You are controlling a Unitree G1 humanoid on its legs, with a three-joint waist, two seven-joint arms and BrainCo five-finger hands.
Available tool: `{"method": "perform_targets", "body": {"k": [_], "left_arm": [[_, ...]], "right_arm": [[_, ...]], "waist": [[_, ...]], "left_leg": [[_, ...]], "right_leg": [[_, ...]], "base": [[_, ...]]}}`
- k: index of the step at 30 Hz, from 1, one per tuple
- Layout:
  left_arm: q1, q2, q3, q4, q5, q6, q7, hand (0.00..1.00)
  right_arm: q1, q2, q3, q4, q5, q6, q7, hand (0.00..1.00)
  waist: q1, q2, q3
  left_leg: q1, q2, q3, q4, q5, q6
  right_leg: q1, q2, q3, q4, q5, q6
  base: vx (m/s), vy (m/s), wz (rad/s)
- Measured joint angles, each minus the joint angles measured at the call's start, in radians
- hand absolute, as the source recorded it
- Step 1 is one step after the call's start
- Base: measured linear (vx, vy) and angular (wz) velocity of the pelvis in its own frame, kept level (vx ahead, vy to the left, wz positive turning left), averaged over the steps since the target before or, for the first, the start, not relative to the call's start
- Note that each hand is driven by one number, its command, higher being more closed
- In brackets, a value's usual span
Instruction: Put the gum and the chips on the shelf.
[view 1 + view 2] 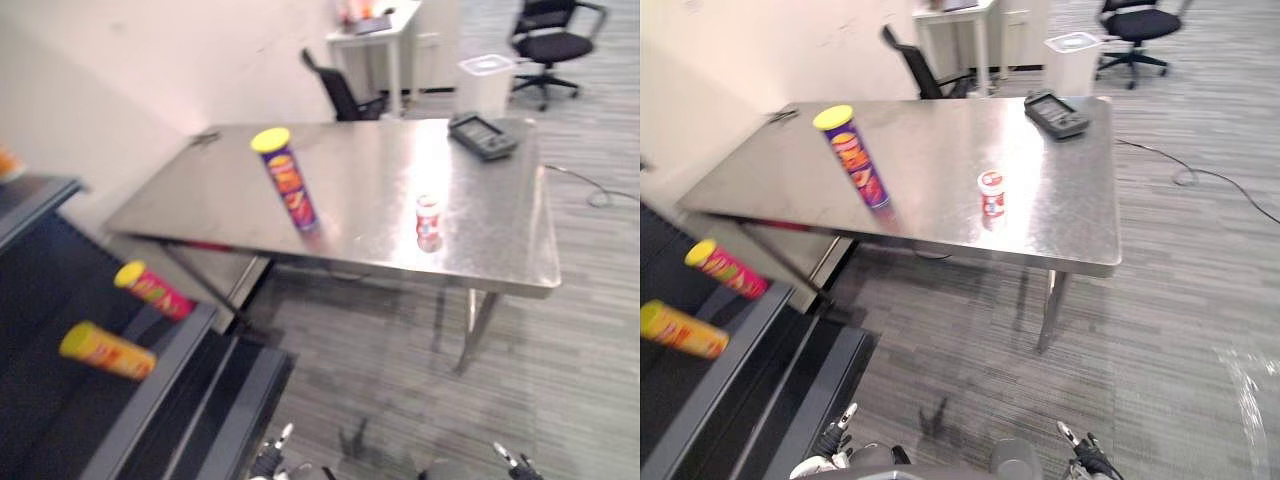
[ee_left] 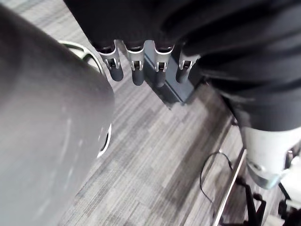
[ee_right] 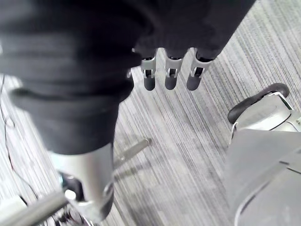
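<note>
A tall purple chips can (image 1: 290,185) with a yellow lid stands on the steel table (image 1: 370,170), left of its middle. A small red and white gum tub (image 1: 428,221) stands to its right, near the front edge. The dark shelf (image 1: 150,395) is at the lower left, beside the table. Low at the near edge, well short of the table, hang my left hand (image 1: 835,435) and right hand (image 1: 1085,455). In the wrist views the left fingers (image 2: 136,66) and right fingers (image 3: 170,73) hang straight over grey carpet and hold nothing.
Two cans stand on the shelf: a red one (image 1: 152,290) and an orange one (image 1: 105,350). A black device (image 1: 482,135) sits on the table's far right corner. Behind the table are a black chair (image 1: 340,90), a white bin (image 1: 485,80) and another office chair (image 1: 550,45).
</note>
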Motion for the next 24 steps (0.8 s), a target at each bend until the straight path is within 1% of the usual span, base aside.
{"method": "perform_targets", "body": {"k": [1, 2, 3, 4, 5, 6, 7, 8, 9, 11, 12, 13, 14, 15, 16, 18, 22, 23, 24], "left_arm": [[0.006, 0.001, 0.000, 0.000, 0.000, -0.001, 0.000, 0.00], [0.006, 0.001, -0.001, 0.003, 0.001, -0.001, -0.001, 0.00], [0.005, 0.000, -0.001, 0.008, 0.001, -0.001, -0.001, 0.00], [0.005, -0.004, 0.000, 0.011, 0.000, -0.001, -0.002, 0.00], [0.004, 0.026, -0.001, 0.014, 0.007, 0.001, -0.004, 0.00], [0.006, 0.036, -0.001, 0.020, 0.008, 0.001, -0.003, 0.00], [0.008, 0.051, -0.006, 0.023, 0.013, 0.003, -0.001, 0.00], [0.006, 0.058, -0.018, 0.028, 0.013, 0.004, -0.002, 0.00], [0.006, 0.059, -0.030, 0.028, 0.021, 0.004, -0.001, 0.00], [0.007, 0.059, -0.044, 0.029, 0.052, 0.004, -0.001, 0.00], [0.006, 0.059, -0.054, 0.030, 0.056, 0.006, -0.002, 0.00], [0.006, 0.060, -0.059, 0.030, 0.057, 0.007, -0.002, 0.00], [0.007, 0.058, -0.061, 0.031, 0.059, 0.010, -0.002, 0.00], [0.007, 0.058, -0.070, 0.043, 0.081, 0.011, -0.002, 0.00], [0.006, 0.058, -0.071, 0.050, 0.090, 0.010, -0.002, 0.00], [0.006, 0.056, -0.078, 0.062, 0.096, 0.011, -0.003, 0.00], [0.007, 0.050, -0.077, 0.065, 0.097, 0.011, -0.016, 0.00], [0.006, 0.050, -0.075, 0.062, 0.097, 0.011, -0.020, 0.00], [0.007, 0.050, -0.072, 0.062, 0.098, 0.011, -0.021, 0.00]], "right_arm": [[0.000, -0.001, 0.000, 0.008, 0.000, 0.000, 0.001, 0.00], [0.004, -0.003, 0.000, 0.019, -0.001, 0.000, 0.002, 0.00], [0.007, -0.003, -0.005, 0.026, -0.001, 0.001, 0.003, 0.00], [0.013, -0.005, -0.022, 0.033, -0.001, 0.001, 0.004, 0.00], [0.016, 0.032, -0.046, 0.042, -0.005, 0.008, 0.006, 0.00], [0.021, 0.047, -0.052, 0.046, -0.010, 0.009, 0.006, 0.00], [0.025, 0.069, -0.081, 0.058, -0.012, 0.010, 0.006, 0.00], [0.025, 0.076, -0.106, 0.069, -0.012, 0.012, 0.005, 0.00], [0.027, 0.077, -0.136, 0.074, -0.013, 0.013, 0.001, 0.00], [0.027, 0.076, -0.185, 0.074, -0.019, 0.013, -0.003, 0.00], [0.028, 0.076, -0.218, 0.074, -0.042, 0.013, -0.006, 0.00], [0.027, 0.076, -0.234, 0.074, -0.051, 0.013, -0.008, 0.00], [0.027, 0.076, -0.258, 0.074, -0.053, 0.015, -0.017, 0.00], [0.029, 0.077, -0.293, 0.076, -0.057, 0.018, -0.027, 0.00], [0.029, 0.077, -0.311, 0.077, -0.063, 0.019, -0.031, 0.00], [0.028, 0.070, -0.373, 0.081, -0.088, 0.020, -0.042, 0.00], [0.008, 0.051, -0.478, 0.084, -0.088, 0.021, -0.042, 0.00], [-0.004, 0.040, -0.543, 0.084, -0.088, 0.022, -0.042, 0.00], [-0.011, 0.033, -0.581, 0.084, -0.088, 0.023, -0.043, 0.00]], "waist": [[-0.001, -0.005, -0.002], [-0.002, -0.005, -0.003], [-0.002, -0.003, -0.003], [0.001, 0.001, -0.006], [-0.004, -0.043, -0.012], [-0.001, -0.062, -0.020], [-0.002, -0.076, -0.038], [-0.006, -0.086, -0.046], [-0.004, -0.085, -0.050], [-0.004, -0.072, -0.059], [-0.004, -0.067, -0.067], [-0.004, -0.064, -0.070], [-0.003, -0.050, -0.073], [-0.004, -0.038, -0.082], [-0.004, -0.033, -0.086], [-0.002, -0.015, -0.095], [-0.001, -0.012, -0.099], [0.000, -0.016, -0.096], [0.000, -0.019, -0.094]], "left_leg": [[0.010, -0.030, -0.082, -0.156, 0.034, -0.007], [0.025, -0.051, -0.140, -0.267, 0.083, -0.022], [0.036, -0.059, -0.158, -0.309, 0.120, -0.035], [0.048, -0.065, -0.169, -0.338, 0.213, -0.070], [0.089, -0.103, -0.119, -0.365, 0.200, -0.056], [0.105, -0.120, -0.101, -0.385, 0.199, -0.052], [0.111, -0.143, -0.078, -0.405, 0.191, -0.035], [0.115, -0.159, -0.063, -0.411, 0.182, -0.021], [0.128, -0.171, -0.039, -0.427, 0.176, -0.012], [0.142, -0.189, -0.024, -0.451, 0.176, -0.009], [0.143, -0.199, -0.016, -0.458, 0.176, -0.009], [0.143, -0.202, -0.017, -0.458, 0.176, -0.008], [0.143, -0.204, -0.016, -0.461, 0.177, -0.008], [0.145, -0.205, -0.017, -0.471, 0.179, -0.004], [0.148, -0.205, -0.017, -0.479, 0.182, 0.000], [0.170, -0.201, -0.017, -0.515, 0.190, 0.010], [0.180, -0.191, -0.016, -0.572, 0.226, 0.003], [0.173, -0.191, -0.015, -0.573, 0.230, 0.004], [0.172, -0.192, -0.014, -0.576, 0.232, 0.005]], "right_leg": [[0.001, -0.004, 0.049, -0.012, 0.001, 0.028], [0.007, -0.007, 0.091, -0.027, 0.001, 0.056], [0.010, -0.007, 0.108, -0.034, 0.000, 0.074], [0.014, -0.005, 0.131, -0.044, -0.001, 0.092], [0.040, -0.051, 0.139, -0.093, 0.027, 0.144], [0.044, -0.070, 0.128, -0.125, 0.047, 0.148], [0.062, -0.099, 0.115, -0.192, 0.088, 0.164], [0.075, -0.115, 0.116, -0.235, 0.120, 0.174], [0.080, -0.128, 0.119, -0.271, 0.164, 0.183], [0.080, -0.140, 0.117, -0.305, 0.217, 0.186], [0.081, -0.148, 0.115, -0.323, 0.241, 0.189], [0.081, -0.150, 0.112, -0.331, 0.252, 0.190], [0.081, -0.152, 0.107, -0.346, 0.267, 0.191], [0.082, -0.152, 0.094, -0.355, 0.271, 0.190], [0.082, -0.152, 0.089, -0.359, 0.271, 0.191], [0.091, -0.136, 0.082, -0.377, 0.271, 0.190], [0.080, -0.119, 0.049, -0.399, 0.270, 0.190], [0.074, -0.120, 0.041, -0.409, 0.267, 0.186], [0.073, -0.121, 0.038, -0.412, 0.263, 0.183]], "base": [[0.31, 0.452, -1.40], [0.26, 0.403, -1.13], [0.27, 0.444, -0.87], [0.26, 0.419, -0.75], [0.24, 0.397, -0.75], [0.20, 0.341, -0.66], [0.18, 0.338, -0.44], [0.20, 0.384, -0.45], [0.15, 0.302, -0.37], [0.10, 0.225, -0.37], [0.08, 0.172, -0.28], [0.08, 0.127, -0.22], [0.07, 0.062, -0.14], [0.05, 0.039, -0.10], [0.04, -0.027, -0.06], [0.02, -0.054, -0.11], [-0.06, -0.101, -0.09], [-0.09, -0.085, -0.10], [-0.16, -0.123, -0.10]]}}
